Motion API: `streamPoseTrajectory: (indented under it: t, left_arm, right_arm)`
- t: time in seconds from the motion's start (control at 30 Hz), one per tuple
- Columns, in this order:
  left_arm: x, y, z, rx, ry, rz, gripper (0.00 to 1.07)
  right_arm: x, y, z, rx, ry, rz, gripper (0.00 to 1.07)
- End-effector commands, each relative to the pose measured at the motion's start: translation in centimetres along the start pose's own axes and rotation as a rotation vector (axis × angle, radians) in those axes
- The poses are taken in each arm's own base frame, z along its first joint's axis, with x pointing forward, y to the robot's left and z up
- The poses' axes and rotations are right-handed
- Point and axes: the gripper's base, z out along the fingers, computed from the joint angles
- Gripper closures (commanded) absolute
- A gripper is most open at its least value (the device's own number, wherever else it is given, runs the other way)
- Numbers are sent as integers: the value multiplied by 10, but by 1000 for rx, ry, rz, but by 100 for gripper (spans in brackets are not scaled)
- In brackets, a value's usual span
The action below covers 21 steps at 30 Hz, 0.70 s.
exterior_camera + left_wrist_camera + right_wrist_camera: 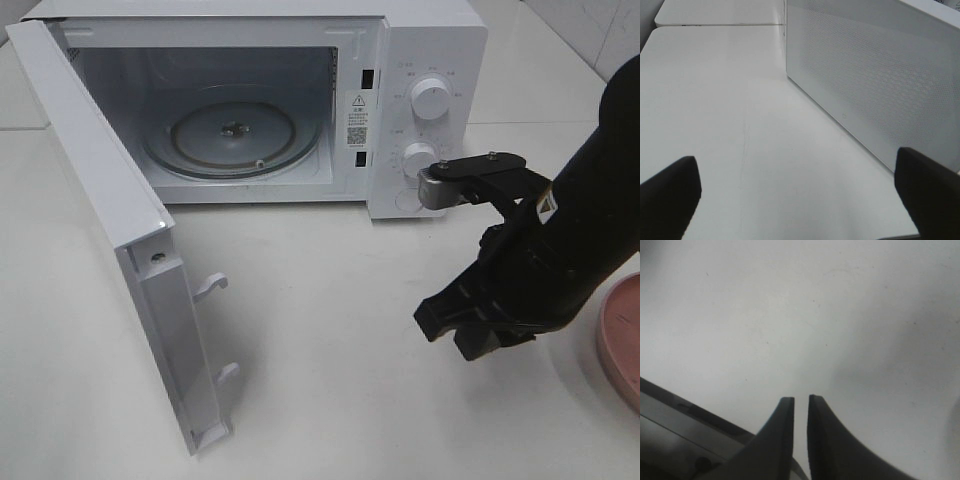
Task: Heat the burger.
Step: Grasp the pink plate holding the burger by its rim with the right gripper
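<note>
Right fingers (447, 308) low before microwave (425, 45); door (100, 170) wide open; pink plate (622, 335) alongside

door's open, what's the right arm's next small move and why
Probably swing the right gripper toward the round pink plate beside it, likeliest spot for the unseen burger: the white microwave's door stands open, its glass turntable is bare, and the fingers, slightly apart, hold nothing.
</note>
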Motion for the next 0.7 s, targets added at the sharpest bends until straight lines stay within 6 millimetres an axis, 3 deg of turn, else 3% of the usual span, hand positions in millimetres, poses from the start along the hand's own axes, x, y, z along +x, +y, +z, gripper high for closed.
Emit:
streamPoseTrajectory:
  t: [0.03, 0.7]
  left_arm:
    - [1, 0, -2, -2, -25, -2, 3]
    - [1, 0, -2, -1, -25, -2, 3]
  right_arm:
    - [4, -2, -8, 19, 34, -47, 93]
    - [30, -66, -55, 170, 114, 110, 84]
